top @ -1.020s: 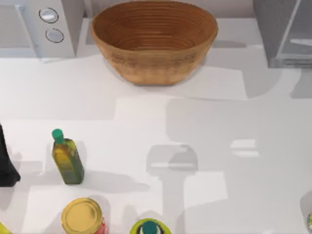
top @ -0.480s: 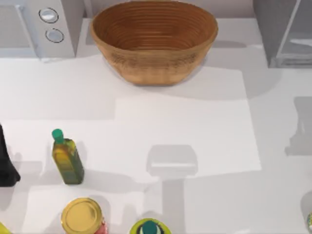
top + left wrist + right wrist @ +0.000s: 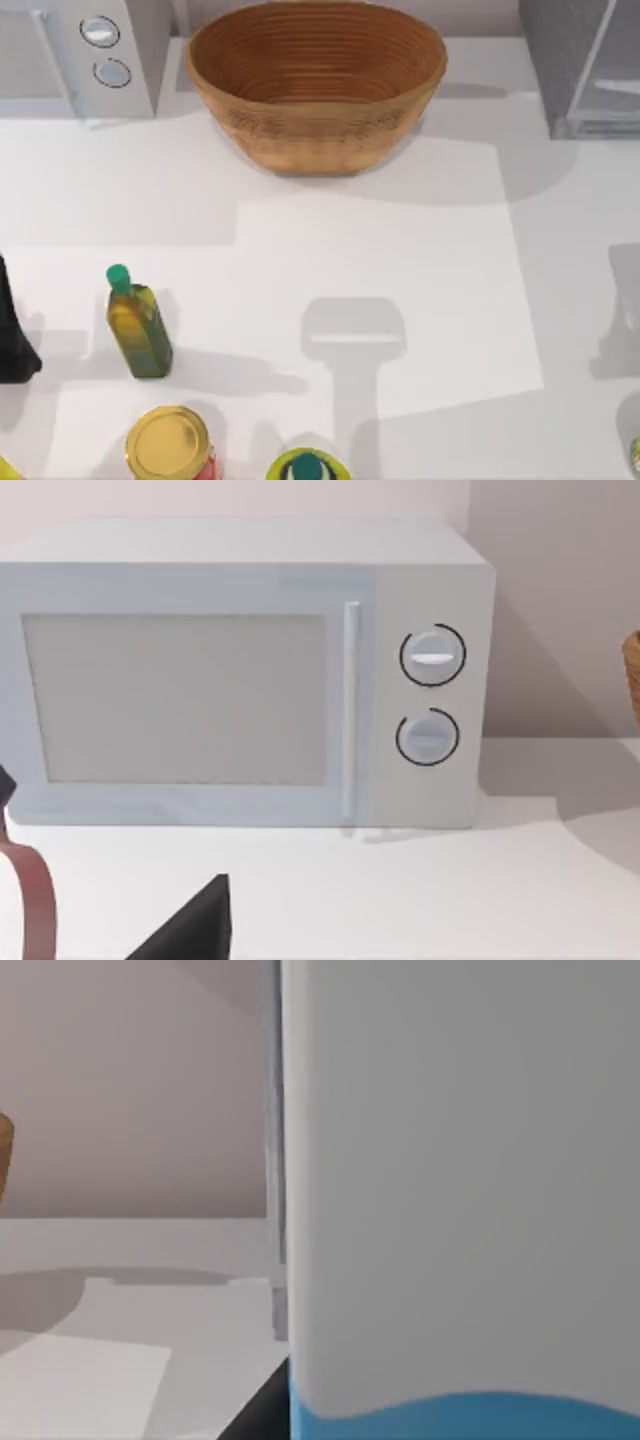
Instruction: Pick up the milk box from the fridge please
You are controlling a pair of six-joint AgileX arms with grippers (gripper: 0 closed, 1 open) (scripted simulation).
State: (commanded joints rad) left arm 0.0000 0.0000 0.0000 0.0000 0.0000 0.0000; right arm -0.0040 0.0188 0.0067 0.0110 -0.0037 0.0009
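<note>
One milk box [image 3: 460,1190] is looming right against the right wrist camera | fridge [image 3: 585,65] is standing far right | right gripper grip: cannot tell | left arm [image 3: 12,330] is sitting at left edge

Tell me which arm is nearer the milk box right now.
Right. Its wrist camera looks straight at the milk box, white above a blue band, close up beside the fridge. The left arm sits at the table's left edge, facing the microwave.
</note>
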